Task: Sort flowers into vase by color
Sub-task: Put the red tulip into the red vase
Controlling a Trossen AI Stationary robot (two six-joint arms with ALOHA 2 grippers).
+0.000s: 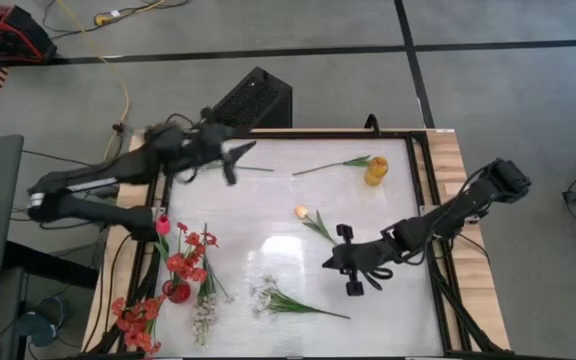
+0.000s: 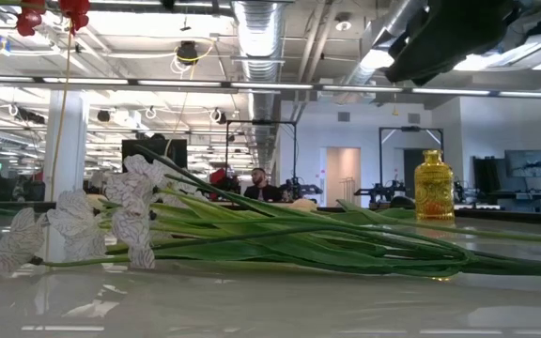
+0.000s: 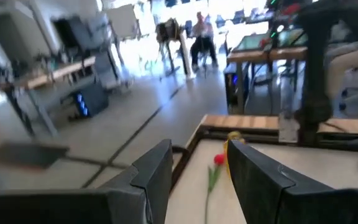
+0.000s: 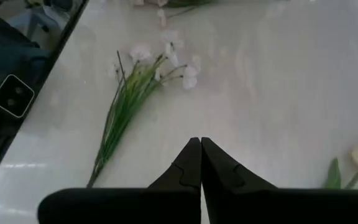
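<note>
Right gripper [image 1: 352, 262] has its fingers [image 4: 191, 167] pressed together, empty, low over the white bench [image 1: 388, 300], near a white spray [image 4: 135, 87] and a peach tulip [image 1: 302, 213]. Left gripper [image 1: 230, 158] fingers [image 3: 154, 171] spread, nothing between them, up near the far edge. Red flowers [image 1: 183, 262] sit at the left side; yellow vase [image 1: 375, 170] far right.

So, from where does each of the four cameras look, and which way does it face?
High: above the table, looking straight down; both arms show.
Low: at table-top height, looking level past the white spray into the room; dark arm parts overhead.
Left wrist: on the left arm, facing the yellow vase; the open left gripper shows.
Right wrist: on the right arm, looking down; the shut right gripper shows.
Shared: the white spray, low and right wrist.
</note>
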